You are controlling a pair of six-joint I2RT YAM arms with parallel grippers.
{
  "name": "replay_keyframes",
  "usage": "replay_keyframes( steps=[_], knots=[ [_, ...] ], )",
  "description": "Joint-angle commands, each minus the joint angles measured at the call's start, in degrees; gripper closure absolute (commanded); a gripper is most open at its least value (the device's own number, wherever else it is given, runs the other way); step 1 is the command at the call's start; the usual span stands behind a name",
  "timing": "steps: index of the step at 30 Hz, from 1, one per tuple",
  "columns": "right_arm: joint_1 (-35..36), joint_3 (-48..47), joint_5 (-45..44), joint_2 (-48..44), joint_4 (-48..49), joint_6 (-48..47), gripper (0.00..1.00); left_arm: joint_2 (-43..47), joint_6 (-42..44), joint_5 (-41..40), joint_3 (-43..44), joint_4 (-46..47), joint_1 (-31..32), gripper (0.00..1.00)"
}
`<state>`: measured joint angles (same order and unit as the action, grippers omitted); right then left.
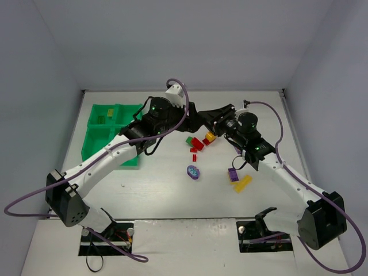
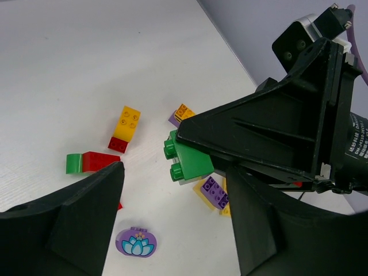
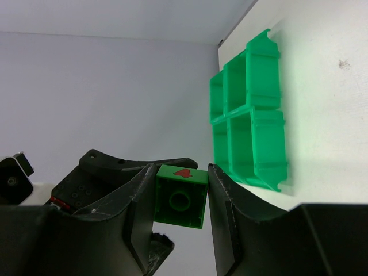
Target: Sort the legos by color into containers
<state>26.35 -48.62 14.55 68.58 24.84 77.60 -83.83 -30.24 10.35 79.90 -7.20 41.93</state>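
My right gripper [image 3: 181,172] is shut on a green lego [image 3: 181,195] with a red mark, held up in the air. In the left wrist view that green lego [image 2: 187,161] pokes out of the right gripper's black fingers, just past the tips of my open left gripper [image 2: 175,175], which touches nothing. Both grippers meet over the table's middle: left gripper [image 1: 198,115], right gripper [image 1: 218,118]. Below lie loose legos: a yellow-on-red one [image 2: 126,127], a green and red one [image 2: 86,162], an oval purple one [image 2: 136,241] and a purple brick [image 2: 214,192]. The green containers [image 1: 92,144] stand at far left.
The containers [image 3: 247,115] show several open compartments; one holds a small yellow piece [image 1: 102,119]. A yellow lego [image 1: 242,184] lies next to a purple one [image 1: 233,174] by the right arm. An orange brick [image 2: 184,112] sits behind the held lego.
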Motion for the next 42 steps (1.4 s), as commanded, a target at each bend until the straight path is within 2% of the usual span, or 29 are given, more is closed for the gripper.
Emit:
replay_keyframes(
  steps=[1, 9, 15, 23, 34, 37, 39, 42],
  knots=[
    [0.55, -0.51, 0.83, -0.90, 5.13, 1.06, 1.00, 1.22, -0.26, -0.95, 0.79, 4.91, 0.52, 0.37],
    [0.98, -0.33, 0.40, -1.25, 5.22, 2.38, 1.00, 0.25, -0.26, -1.03, 0.26, 6.23, 1.75, 0.47],
    [1.16, -0.16, 0.05, -1.69, 4.87, 3.08, 1.00, -0.98, 1.76, -2.87, 1.40, 5.97, 3.33, 0.48],
    [1.16, -0.07, -0.13, -1.96, 4.60, 2.99, 1.00, 0.51, 2.29, -6.65, 1.14, 5.80, 3.59, 0.67],
    [1.16, 1.25, -0.40, -2.04, 5.39, 3.70, 1.00, 2.97, 2.38, -8.94, -0.71, 8.61, 3.59, 0.68],
    [1.16, 1.69, -0.40, -1.96, 5.48, 3.52, 1.00, 3.23, 2.11, -9.64, -0.97, 8.61, 3.59, 0.81],
    [1.07, 2.04, -0.13, -1.87, 5.74, 3.26, 1.00, 3.50, 2.11, -9.82, -1.15, 8.61, 3.51, 0.97],
    [1.16, 2.21, 0.22, -1.69, 5.66, 2.91, 1.00, 3.76, 2.20, -9.73, -1.32, 8.43, 3.42, 1.00]
  ],
)
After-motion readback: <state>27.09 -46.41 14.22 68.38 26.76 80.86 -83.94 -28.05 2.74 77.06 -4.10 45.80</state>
